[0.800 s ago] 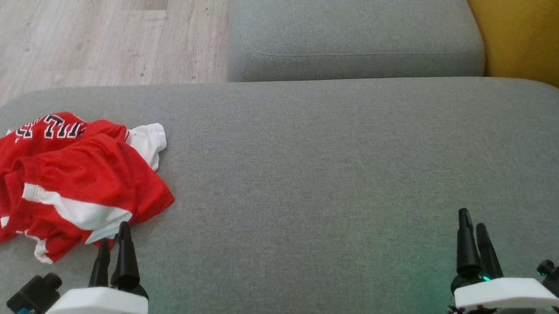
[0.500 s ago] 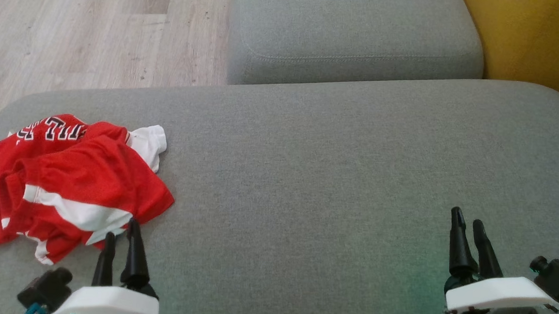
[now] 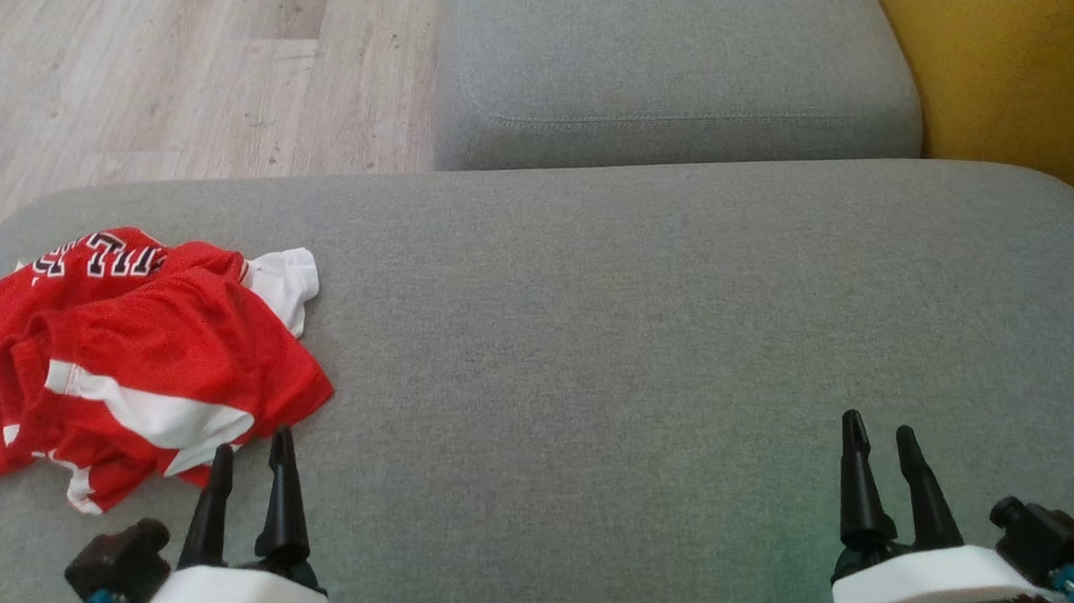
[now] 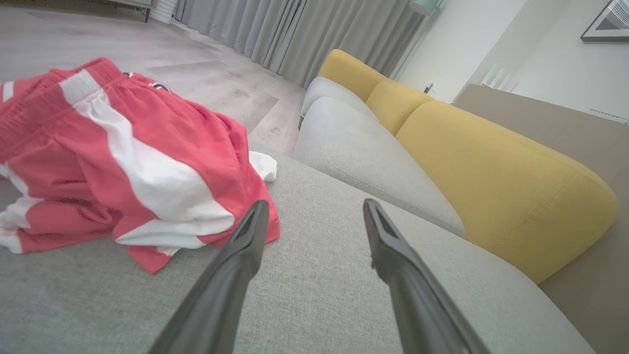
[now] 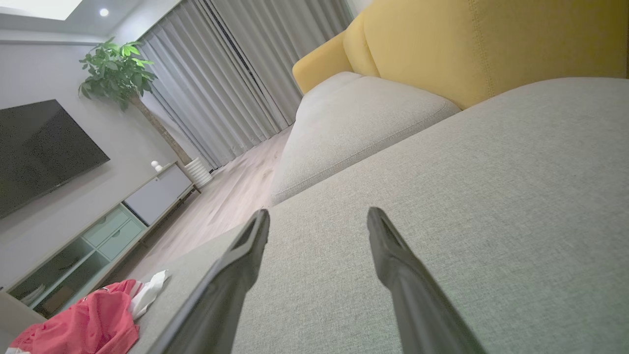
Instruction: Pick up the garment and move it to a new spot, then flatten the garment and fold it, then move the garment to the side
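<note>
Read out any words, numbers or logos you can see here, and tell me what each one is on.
Red garment: a row of black block letters with white outlines near its far edge, upside down in the head view and partly folded under; too crumpled to read as a word.
Sofa and television: no writing can be made out.
</note>
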